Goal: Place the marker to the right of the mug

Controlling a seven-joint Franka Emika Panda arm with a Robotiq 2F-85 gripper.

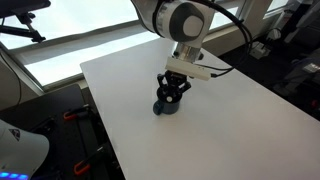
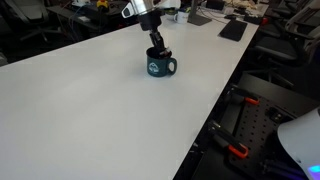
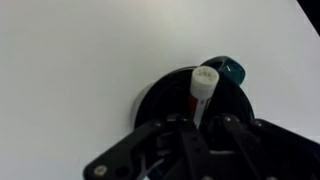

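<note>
The small dark blue mug (image 1: 166,108) stands on the white table; it also shows in an exterior view (image 2: 160,68) and in the wrist view (image 3: 158,96), with its handle (image 3: 232,70) at the upper right. My gripper (image 1: 173,94) hangs straight over the mug in both exterior views (image 2: 157,47). In the wrist view the marker (image 3: 203,85), white-tipped with a red and white body, stands between my fingers (image 3: 200,126) inside the mug. The fingers look closed on it. The marker's lower end is hidden.
The white table (image 1: 240,120) spreads widely round the mug (image 2: 80,110). A dark flat object (image 2: 233,29) lies at the far table edge. Floor equipment and cables lie past the table's edges.
</note>
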